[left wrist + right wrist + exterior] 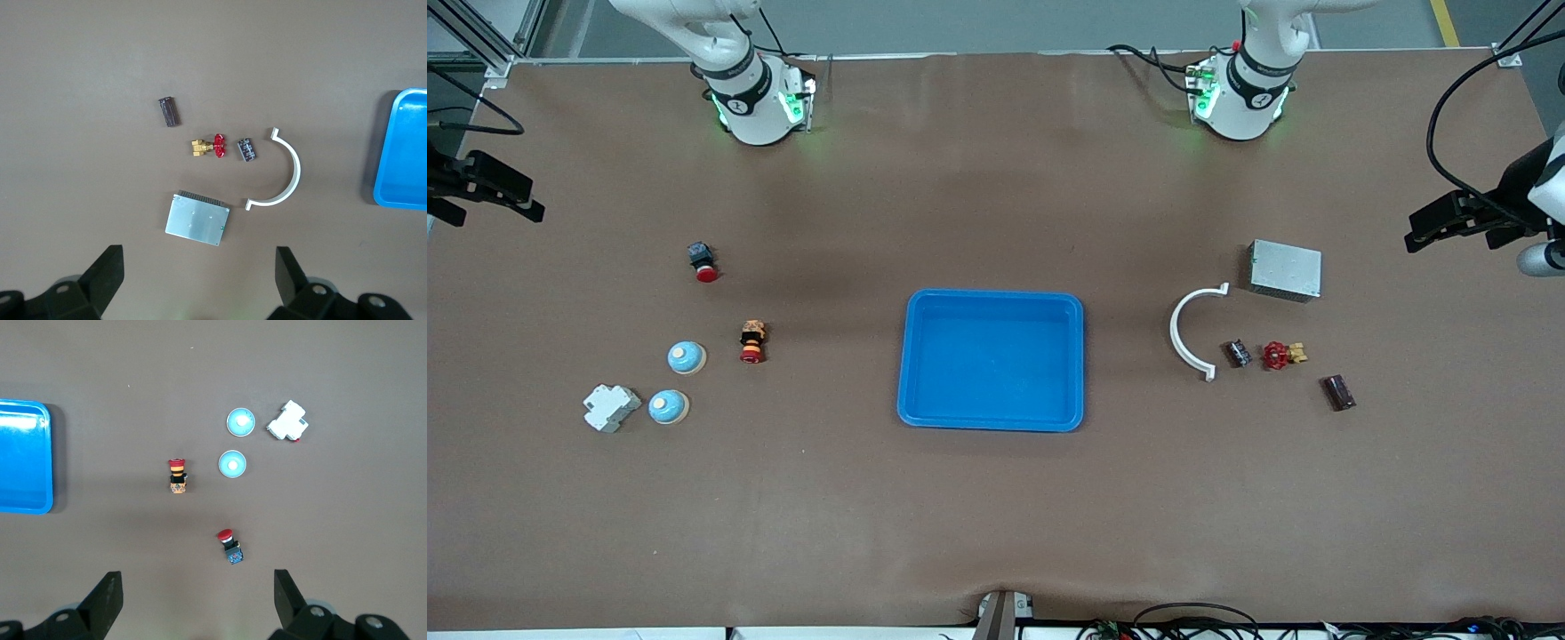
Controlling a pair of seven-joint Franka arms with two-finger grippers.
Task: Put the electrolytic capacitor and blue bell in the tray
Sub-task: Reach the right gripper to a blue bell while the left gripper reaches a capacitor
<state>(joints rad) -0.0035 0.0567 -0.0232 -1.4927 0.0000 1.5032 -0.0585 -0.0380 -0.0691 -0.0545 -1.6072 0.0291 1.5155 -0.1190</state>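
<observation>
Tray (914, 418) empty, mid-surface. Two blue bells (687, 357) near right arm's end; capacitor (1337, 392) near left arm's. Left gripper (199, 267), right gripper (197, 590): fingers wide open, empty, waiting. Risk: wrong pick among lookalike parts.

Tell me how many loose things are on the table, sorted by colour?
Blue: 3, the tray, two bells
White: 2, block, curved clip
Silver: 1, box
Red-topped: 3, two push buttons, brass valve
Dark: 2, small parts
Total: 11
</observation>
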